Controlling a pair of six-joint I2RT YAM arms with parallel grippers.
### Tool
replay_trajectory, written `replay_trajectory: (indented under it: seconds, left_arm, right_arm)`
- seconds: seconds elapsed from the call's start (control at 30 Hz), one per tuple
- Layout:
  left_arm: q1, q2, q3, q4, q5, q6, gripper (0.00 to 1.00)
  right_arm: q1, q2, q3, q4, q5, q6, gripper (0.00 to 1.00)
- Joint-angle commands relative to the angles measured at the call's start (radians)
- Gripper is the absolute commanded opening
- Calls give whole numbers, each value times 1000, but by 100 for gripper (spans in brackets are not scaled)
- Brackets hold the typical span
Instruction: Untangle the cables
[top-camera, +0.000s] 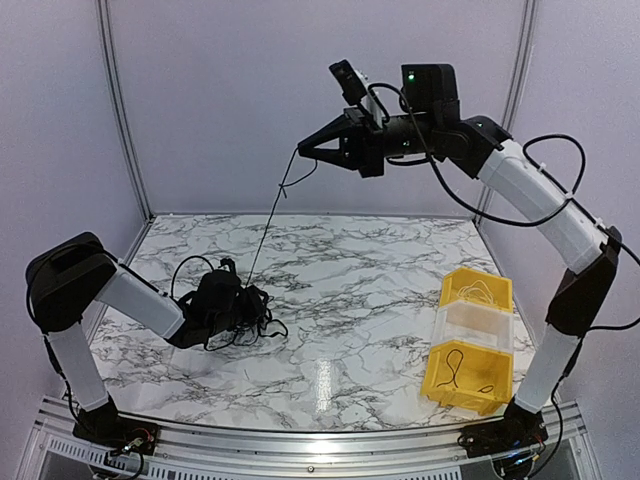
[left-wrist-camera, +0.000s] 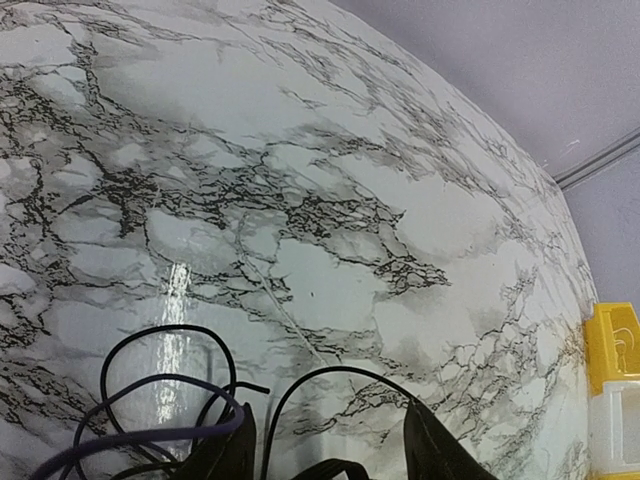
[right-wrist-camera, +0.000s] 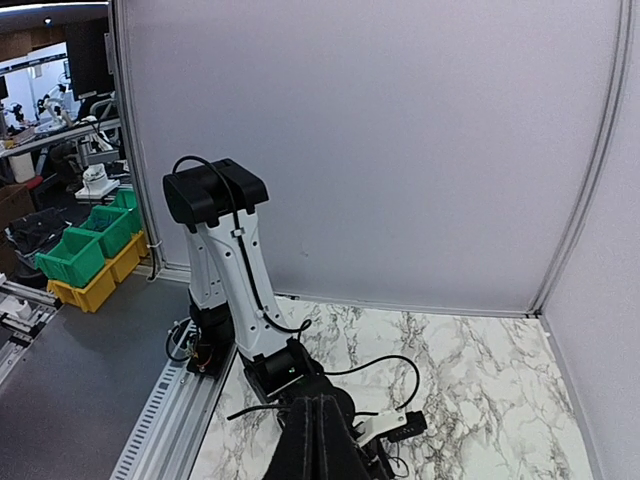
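Overhead: right gripper pinched tight on one thin black cable running taut up from the tangled black wire bundle (only the left wrist cam shows left gripper fingers apart).

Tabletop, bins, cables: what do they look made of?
Tabletop: marble-look, probably glossy laminate or film, since it mirrors the lamp. Yellow bins: opaque moulded plastic, slightly shiny. Clear bin between them: translucent plastic. Cables: thin black wire, likely a rubber or plastic jacket, matte, lying in limp loops.
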Motion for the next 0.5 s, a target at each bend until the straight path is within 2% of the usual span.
replay_trajectory:
  seconds: [0.0,0.23,0.47]
  left_arm:
    - [22,12,-19,-20,-21,12,53]
    - [38,-13,-53,-27,-27,23,53]
    - [45,-30,-62,-41,-32,25,53]
  right_arm:
    - [-107,-84,100,17,-78,8,0]
    - [-309,-195,130,7,-34,-17,0]
    - [-362,-308,36,-7,59,-63,0]
